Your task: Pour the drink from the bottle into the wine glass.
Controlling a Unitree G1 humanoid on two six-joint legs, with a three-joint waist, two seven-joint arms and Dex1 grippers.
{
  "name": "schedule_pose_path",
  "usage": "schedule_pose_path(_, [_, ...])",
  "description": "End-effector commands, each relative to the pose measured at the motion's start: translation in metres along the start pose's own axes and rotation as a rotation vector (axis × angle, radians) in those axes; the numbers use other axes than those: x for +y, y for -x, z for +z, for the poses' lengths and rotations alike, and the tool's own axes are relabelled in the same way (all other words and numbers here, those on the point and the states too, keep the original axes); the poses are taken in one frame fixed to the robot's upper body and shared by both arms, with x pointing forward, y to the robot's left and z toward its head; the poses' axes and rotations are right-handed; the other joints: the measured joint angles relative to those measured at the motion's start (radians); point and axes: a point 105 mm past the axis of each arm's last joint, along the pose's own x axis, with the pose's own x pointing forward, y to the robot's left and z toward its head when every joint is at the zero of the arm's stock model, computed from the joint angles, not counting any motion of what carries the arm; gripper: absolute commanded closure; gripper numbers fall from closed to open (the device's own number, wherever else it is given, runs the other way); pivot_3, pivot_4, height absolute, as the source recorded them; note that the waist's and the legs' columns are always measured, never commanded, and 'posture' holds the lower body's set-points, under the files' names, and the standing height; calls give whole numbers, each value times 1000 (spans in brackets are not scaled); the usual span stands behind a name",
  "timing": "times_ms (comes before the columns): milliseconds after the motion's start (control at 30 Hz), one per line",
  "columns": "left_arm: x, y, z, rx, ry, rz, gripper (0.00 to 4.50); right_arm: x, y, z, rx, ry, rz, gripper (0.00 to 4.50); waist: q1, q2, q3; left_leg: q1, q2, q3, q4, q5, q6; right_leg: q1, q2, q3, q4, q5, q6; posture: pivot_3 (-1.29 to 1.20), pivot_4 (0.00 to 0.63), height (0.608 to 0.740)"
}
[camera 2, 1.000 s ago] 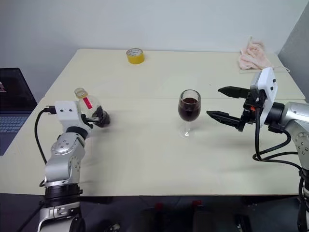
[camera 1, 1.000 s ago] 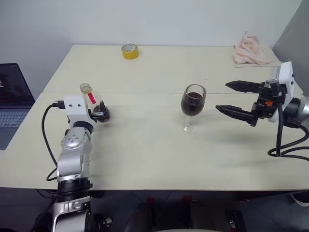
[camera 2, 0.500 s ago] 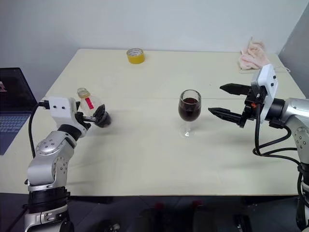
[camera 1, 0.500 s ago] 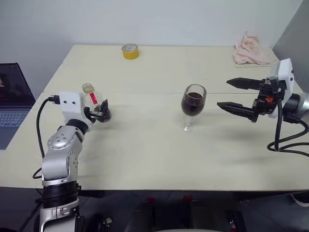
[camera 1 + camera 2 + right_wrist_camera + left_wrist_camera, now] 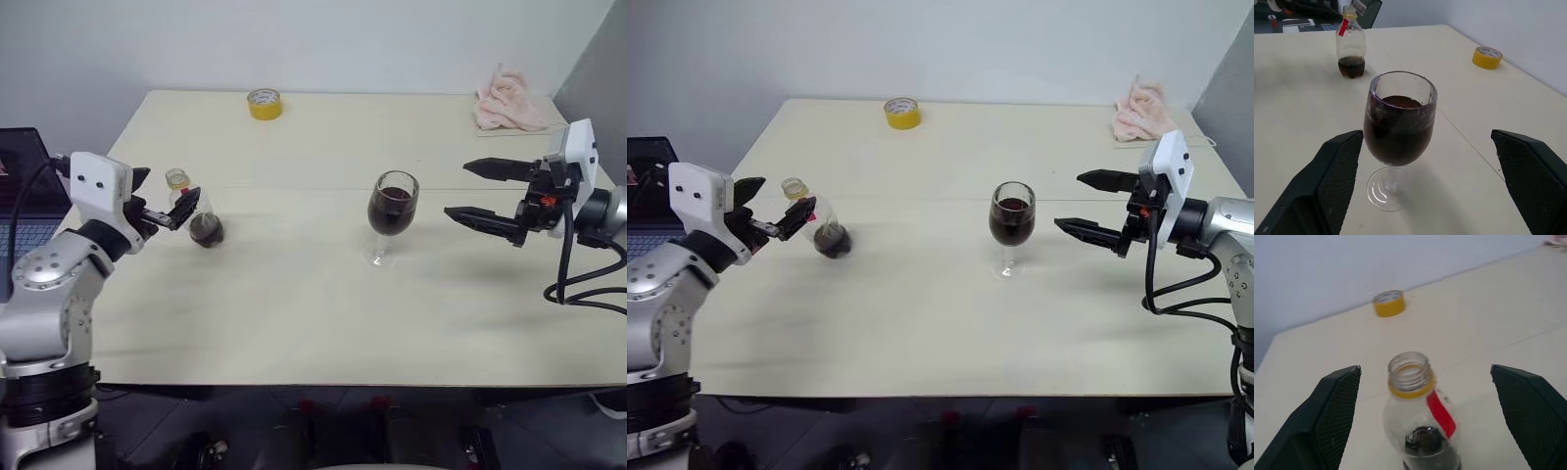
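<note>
bottle: bottle point(image 5: 196, 217) stands upright on the counter point(image 5: 294, 304), left side, well apart from the glass. No cap on the neck, mouth open, yellow ring and red label below it. Dark drink point(image 5: 1425, 444) still fills the bottom quarter or so.
glass: glass point(image 5: 391, 215) upright mid-counter, bowl filled most of the way with dark drink, foot flat on the counter.
step: looks like the pour is done and the bottle has been set down; this is the release/retreat end of the task, as I read it.
left gripper: left gripper point(image 5: 157, 201) jaws spread wide, one each side of the bottle neck in the wrist view, nothing pinched. Whether a fingertip grazes the bottle from the head view, hard to say; it looks just clear.
right gripper: right gripper point(image 5: 480, 194) jaws spread wide, pointing at the glass from its right, near but apart, holding nothing.
next: if anything remains, it's backing both arms off without clipping the bottle or the glass. Bottle is light and mostly empty, so a nudge would tip it. Glass is top-heavy on a thin stem, same caution.
surroundings: tape roll point(image 5: 264, 103) at the far edge, pink cloth point(image 5: 506, 101) far right corner, laptop point(image 5: 20, 211) off the left edge. None in the way.
</note>
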Motion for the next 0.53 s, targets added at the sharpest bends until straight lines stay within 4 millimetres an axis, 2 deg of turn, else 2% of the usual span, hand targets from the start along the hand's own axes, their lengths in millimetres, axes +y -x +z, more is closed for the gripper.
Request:
schedule_pose_path(33, [4,7,32,-77,-39,-64,6,-5,8,12,-9,60,-17,0,0,0,0,0,0,0,0,0,0,0,0,0,0,0,0,0,150,740])
schedule_pose_path(167, [-13,11,51,-111,-19,-220,6,-9,14,9,11,65,-32,0,0,0,0,0,0,0,0,0,0,0,0,0,0,0,0,0,150,740])
schedule_pose_path(233, [-22,15,54,-106,-2,-311,6,-11,17,9,21,67,-38,0,-1,0,0,0,0,0,0,0,0,0,0,0,0,0,0,0,150,740])
schedule_pose_path(367, [-40,24,51,-48,59,-473,6,-12,21,5,42,60,-36,0,-5,1,0,0,1,0,0,0,0,0,0,0,0,0,0,0,150,740])
schedule_pose_path(533, [-46,26,51,-24,63,-545,6,-12,21,3,44,57,-33,0,-4,1,1,0,1,0,0,0,0,0,1,0,0,0,0,0,150,740])
